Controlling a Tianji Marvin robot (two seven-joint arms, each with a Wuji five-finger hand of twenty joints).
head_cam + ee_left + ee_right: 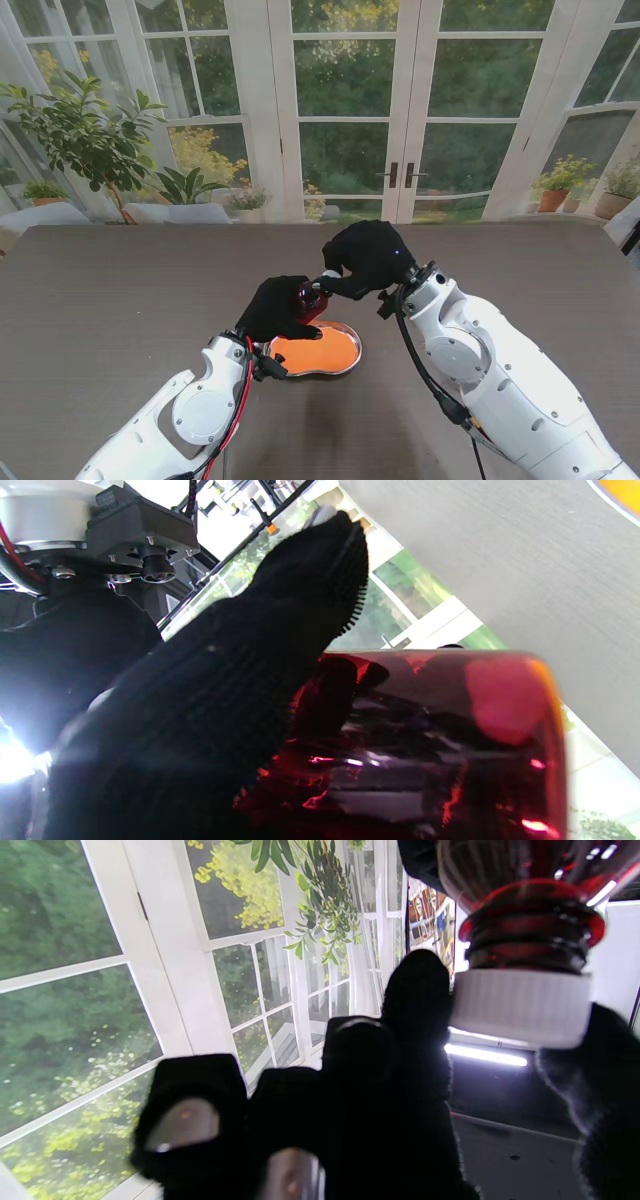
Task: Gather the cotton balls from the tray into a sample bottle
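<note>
My left hand [278,308] in its black glove is shut on a dark red sample bottle [308,297], held up over the far edge of the orange kidney-shaped tray [325,352]. The bottle [430,745] takes up the lower right of the left wrist view. My right hand [367,257] reaches in from the right and pinches the bottle's white ribbed cap [520,1007] between thumb and forefinger; the cap sits at the red threaded neck [530,935]. No cotton balls can be made out on the tray.
The brown table [120,290] spreads wide on all sides of the tray. Behind its far edge stand glass doors, with potted plants [90,140] at the far left.
</note>
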